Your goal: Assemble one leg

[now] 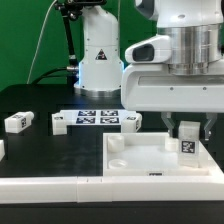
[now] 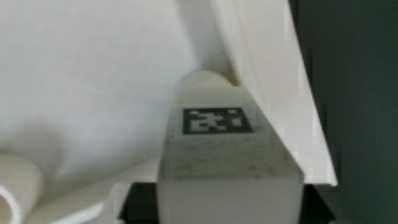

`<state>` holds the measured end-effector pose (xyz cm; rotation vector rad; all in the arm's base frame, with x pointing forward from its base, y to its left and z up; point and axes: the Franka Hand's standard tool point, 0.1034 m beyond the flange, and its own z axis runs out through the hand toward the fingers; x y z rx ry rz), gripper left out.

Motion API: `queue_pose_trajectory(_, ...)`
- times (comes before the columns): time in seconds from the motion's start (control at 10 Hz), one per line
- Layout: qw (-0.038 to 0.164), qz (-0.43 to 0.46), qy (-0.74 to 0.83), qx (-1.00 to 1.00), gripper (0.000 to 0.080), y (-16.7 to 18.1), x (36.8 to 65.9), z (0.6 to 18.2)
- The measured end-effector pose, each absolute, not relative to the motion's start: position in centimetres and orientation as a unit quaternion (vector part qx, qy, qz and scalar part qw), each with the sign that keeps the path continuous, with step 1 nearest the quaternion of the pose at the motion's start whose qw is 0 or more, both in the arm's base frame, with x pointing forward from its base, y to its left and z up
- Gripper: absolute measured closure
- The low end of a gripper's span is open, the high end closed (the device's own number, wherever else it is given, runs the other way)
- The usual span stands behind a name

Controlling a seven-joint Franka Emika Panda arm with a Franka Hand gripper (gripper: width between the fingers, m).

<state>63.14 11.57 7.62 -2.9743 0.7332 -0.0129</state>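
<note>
My gripper (image 1: 187, 134) is shut on a leg (image 1: 187, 144), a small white cuboid peg with a black-and-white tag, and holds it upright over the right corner of the large white panel (image 1: 140, 165). In the wrist view the leg (image 2: 222, 150) fills the space between my dark fingers (image 2: 143, 202), with its tip at the panel's raised rim (image 2: 267, 60). I cannot tell whether the leg touches the panel. Three more legs lie on the table: one at the exterior view's left (image 1: 18, 121), one by the marker board's left end (image 1: 58, 122) and one by its right end (image 1: 133, 120).
The marker board (image 1: 95, 117) lies behind the panel. The white robot base (image 1: 98, 50) stands at the back. Another white part (image 1: 2, 150) is cut off by the exterior view's left edge. A long white part (image 1: 60, 187) lies along the front.
</note>
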Motion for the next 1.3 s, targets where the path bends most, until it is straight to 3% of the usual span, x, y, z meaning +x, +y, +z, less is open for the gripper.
queue_pose_trajectory(0.4,0.032,0.001,0.458,-0.888,0.0505,11.77,62.91,7.57)
queue_pose_trajectory(0.8,0.039,0.005,0.575,-0.817,0.0505,12.03,63.05,7.58)
queue_pose_trajectory(0.9,0.039,0.006,0.569,-0.822,0.0425,12.10,63.02,7.54)
queue_pose_trajectory(1.0,0.041,0.003,0.556,-0.830,0.0243,12.15,63.11,7.54)
queue_pose_trajectory(1.1,0.046,-0.003,0.554,-0.831,0.0243,12.23,63.24,7.49)
queue_pose_trajectory(1.3,0.043,-0.005,0.469,-0.882,0.0155,12.27,63.07,7.35)
